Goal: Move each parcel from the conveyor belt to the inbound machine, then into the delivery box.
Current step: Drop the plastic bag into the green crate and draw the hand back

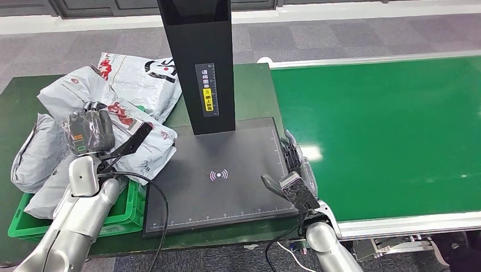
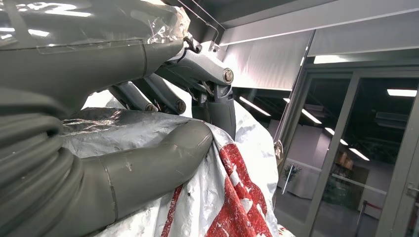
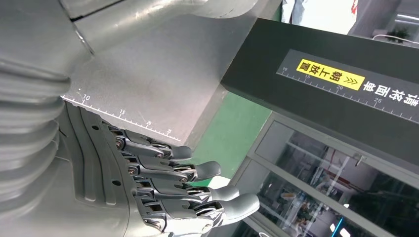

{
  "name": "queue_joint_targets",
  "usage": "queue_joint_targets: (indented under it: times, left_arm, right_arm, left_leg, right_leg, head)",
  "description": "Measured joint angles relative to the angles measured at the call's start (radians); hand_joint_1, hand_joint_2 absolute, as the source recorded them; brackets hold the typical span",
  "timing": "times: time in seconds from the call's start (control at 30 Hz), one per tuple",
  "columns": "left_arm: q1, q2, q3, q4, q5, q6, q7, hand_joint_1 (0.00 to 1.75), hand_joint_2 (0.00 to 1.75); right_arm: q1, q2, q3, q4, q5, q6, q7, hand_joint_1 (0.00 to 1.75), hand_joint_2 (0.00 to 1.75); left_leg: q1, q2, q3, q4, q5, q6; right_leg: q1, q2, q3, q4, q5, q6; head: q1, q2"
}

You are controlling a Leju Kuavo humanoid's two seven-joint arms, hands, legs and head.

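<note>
Grey carpet is running behind a green counter that is carrying the black inbound machine, with the green conveyor belt lying bare along its right side. Left robot hand is clamping a grey parcel with red print; the left wrist view is showing the thumb pressing into the crinkled plastic and the darker fingers reaching over it from the far side. That parcel is hanging over the left edge of the machine's flat plate and over the green delivery box, touching the other grey parcels heaped in and behind the box. Right robot hand is holding nothing, its fingers lying straight and slightly apart at the right edge of the plate, between the machine and the belt. Behind the plate, the machine's black post is standing upright, bearing a yellow label.
</note>
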Motion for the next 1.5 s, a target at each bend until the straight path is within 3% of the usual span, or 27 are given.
queue_joint_targets:
  times: [0.97, 1.03, 1.13, 1.27, 1.5]
  left_arm:
    - [-0.002, 0.006, 0.002, 0.004, -0.024, -0.017, 0.026, 1.75, 1.75]
    - [-0.019, 0.041, 0.019, 0.033, -0.108, -0.074, 0.132, 1.75, 1.75]
    - [-0.078, 0.148, 0.094, 0.151, -0.175, -0.105, 0.278, 1.75, 1.75]
    - [-0.141, 0.235, 0.175, 0.272, -0.184, -0.077, 0.283, 1.75, 1.75]
    - [-0.164, 0.263, 0.207, 0.353, -0.193, -0.073, 0.302, 1.75, 1.75]
  right_arm:
    - [0.0, 0.0, 0.0, 0.0, 0.004, 0.0, 0.001, 0.0, 1.75]
    - [0.0, 0.002, 0.0, -0.002, 0.021, 0.001, 0.013, 0.0, 1.75]
    - [0.007, 0.011, 0.0, -0.022, 0.06, 0.009, 0.05, 0.0, 1.75]
    - [0.017, 0.014, 0.0, -0.044, 0.076, 0.015, 0.064, 0.0, 1.75]
    - [0.018, 0.023, 0.0, -0.054, 0.078, 0.016, 0.064, 0.0, 1.75]
  left_leg:
    - [0.0, 0.0, -0.001, 0.0, 0.0, 0.0]
    - [0.001, 0.002, -0.001, -0.001, 0.0, -0.001]
    - [0.002, 0.017, 0.0, -0.001, -0.001, -0.007]
    - [0.004, 0.015, 0.0, -0.001, 0.0, -0.01]
    - [0.004, 0.008, -0.001, -0.001, 0.001, -0.011]
  right_leg:
    - [0.0, 0.0, 0.0, 0.0, 0.0, 0.0]
    - [0.001, 0.002, 0.0, 0.001, 0.001, -0.001]
    - [0.003, 0.014, -0.006, 0.001, 0.004, -0.008]
    - [0.007, 0.013, -0.008, 0.001, 0.003, -0.011]
    - [0.007, 0.005, -0.005, 0.002, 0.001, -0.012]
  head:
    - [0.0, 0.0]
    - [0.0, 0.0]
    - [0.0, 0.0]
    - [0.0, 0.0]
    - [0.0, 0.0]
